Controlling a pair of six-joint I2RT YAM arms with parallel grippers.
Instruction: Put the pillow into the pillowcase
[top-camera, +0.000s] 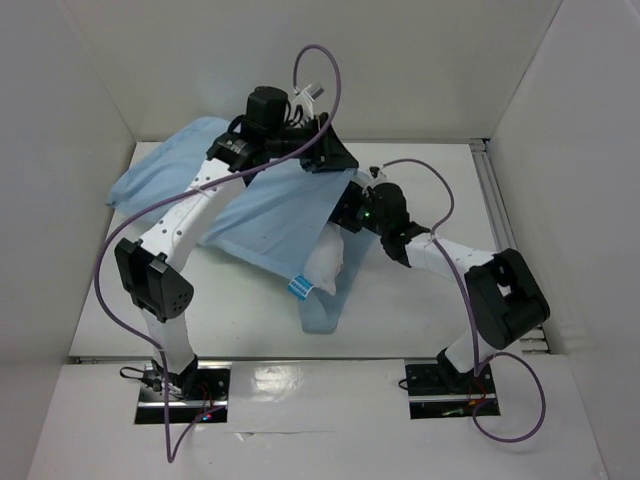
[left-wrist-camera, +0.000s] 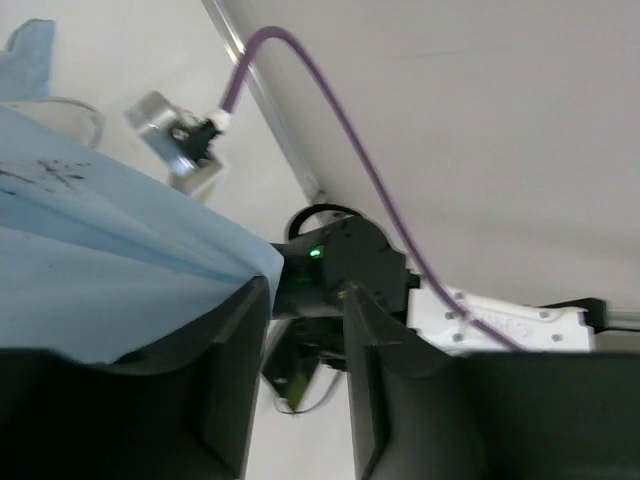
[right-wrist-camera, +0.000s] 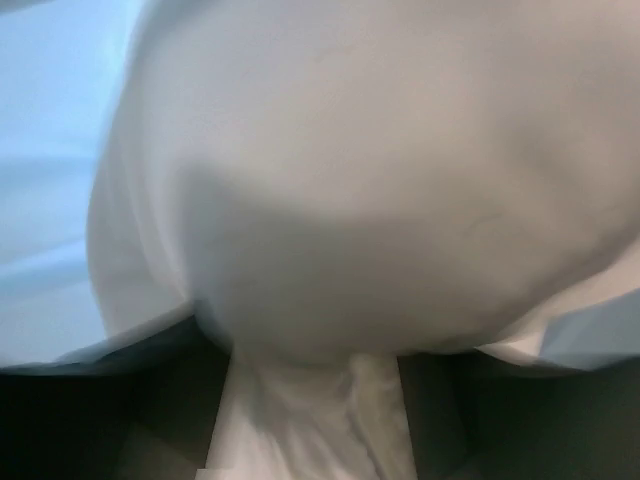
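Note:
The pale blue pillowcase lies across the middle and back left of the table, with its right edge lifted like a tent. My left gripper is at that raised edge. In the left wrist view its jaws stand apart, and the cloth drapes over the outside of the left finger, with nothing between the fingers. The white pillow pokes out under the cloth, its blue label at the front. My right gripper is open around a fold of the pillow, with blue pillowcase beside it.
White walls enclose the table on the left, back and right. A metal rail runs along the right side. A loose strip of the pillowcase trails toward the front. Purple cables loop above both arms.

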